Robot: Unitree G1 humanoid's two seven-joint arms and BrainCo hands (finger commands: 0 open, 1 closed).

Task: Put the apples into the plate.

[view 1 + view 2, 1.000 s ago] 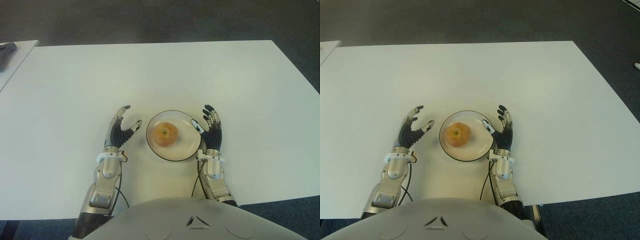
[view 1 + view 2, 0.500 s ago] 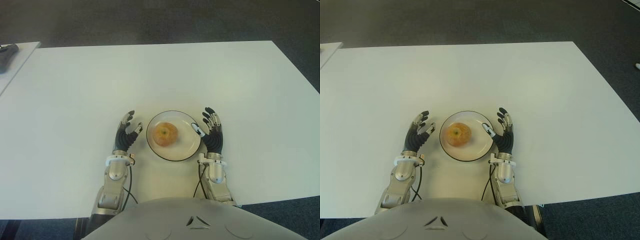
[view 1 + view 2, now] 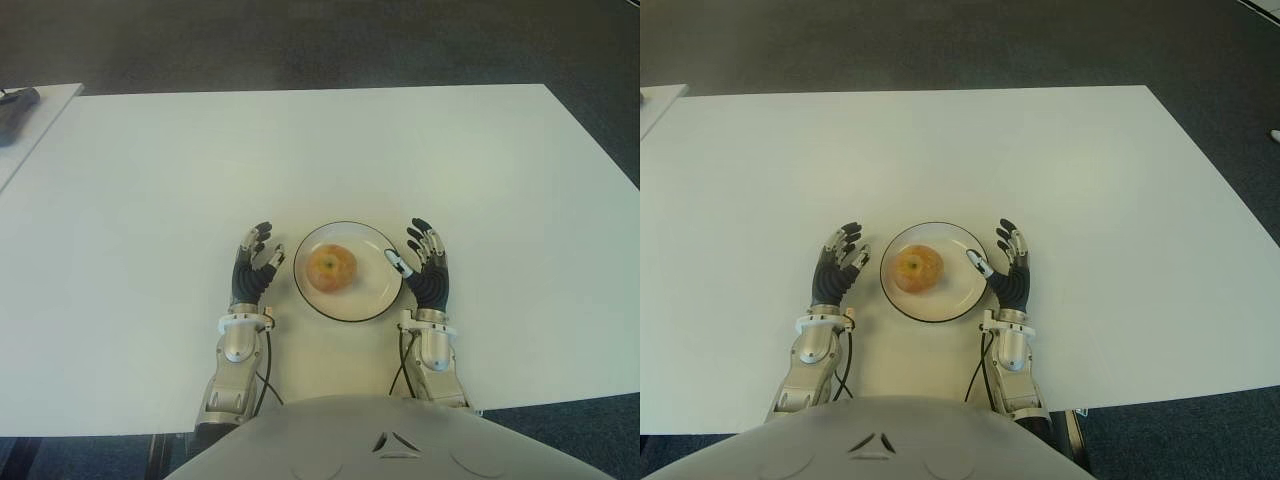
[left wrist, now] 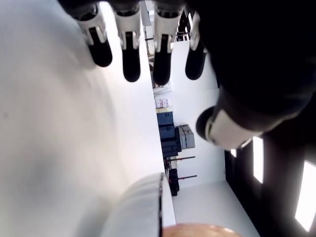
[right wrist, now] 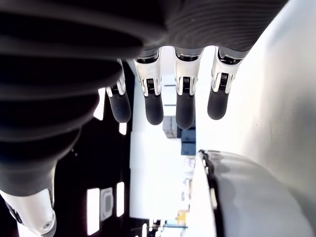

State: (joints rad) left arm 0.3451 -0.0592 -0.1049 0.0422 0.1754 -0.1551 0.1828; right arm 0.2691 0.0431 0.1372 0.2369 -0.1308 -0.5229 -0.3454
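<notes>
Apple seated in the plate, both hands drawn in beside it

Near the table's [image 3: 150, 180] front edge, the left hand [image 3: 251, 270] is seen just left of the plate [image 3: 375, 300], fingers spread and empty; a second ago it was farther left and more widely splayed. The apple [image 3: 331, 268] is left lying inside the plate, untouched. The right hand [image 3: 424, 270], fingers apart and empty, has scarcely shifted. The task is judged complete.

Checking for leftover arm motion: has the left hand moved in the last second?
Yes. The left hand has drawn in toward the plate, closing the gap beside its rim.
</notes>
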